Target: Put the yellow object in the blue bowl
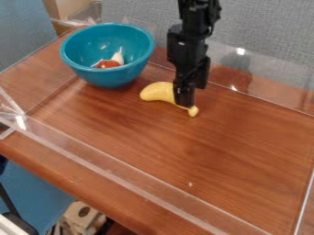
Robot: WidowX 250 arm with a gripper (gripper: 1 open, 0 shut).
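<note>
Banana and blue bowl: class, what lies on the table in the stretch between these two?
Nothing: in the camera view, only bare wooden table shows between the banana and the blue bowl.

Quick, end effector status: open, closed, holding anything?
End effector: open, pointing straight down over the yellow object, which lies on the table; nothing held.
</note>
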